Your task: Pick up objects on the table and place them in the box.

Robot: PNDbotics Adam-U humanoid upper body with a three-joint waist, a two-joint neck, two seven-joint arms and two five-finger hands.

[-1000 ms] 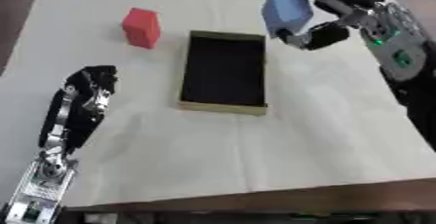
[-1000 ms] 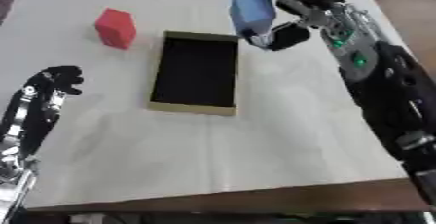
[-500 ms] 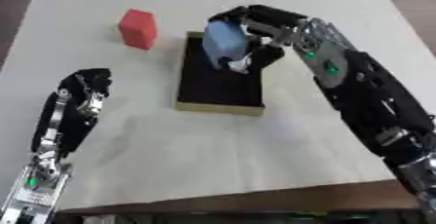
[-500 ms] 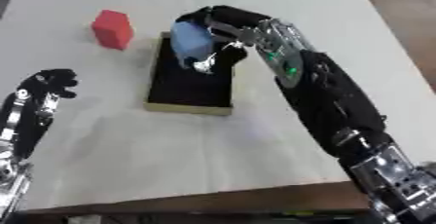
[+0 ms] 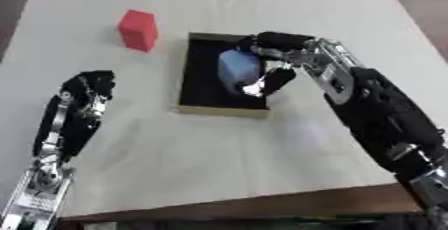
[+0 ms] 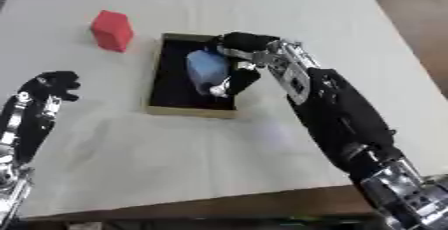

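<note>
The right hand [image 5: 273,61] has its fingers curled around a blue object [image 5: 238,70] and holds it inside the dark box [image 5: 196,74]. The left hand [image 5: 85,91] hovers open above the white surface [image 5: 262,154] at the lower left, and a red block [image 5: 138,30] stands near the box's far left corner.

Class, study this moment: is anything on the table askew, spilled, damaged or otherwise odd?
Nothing stands out. The right robot hand holds a blue object over the black box, the red block stands upright on the white cloth, and the left robot hand hovers beside the box.
</note>
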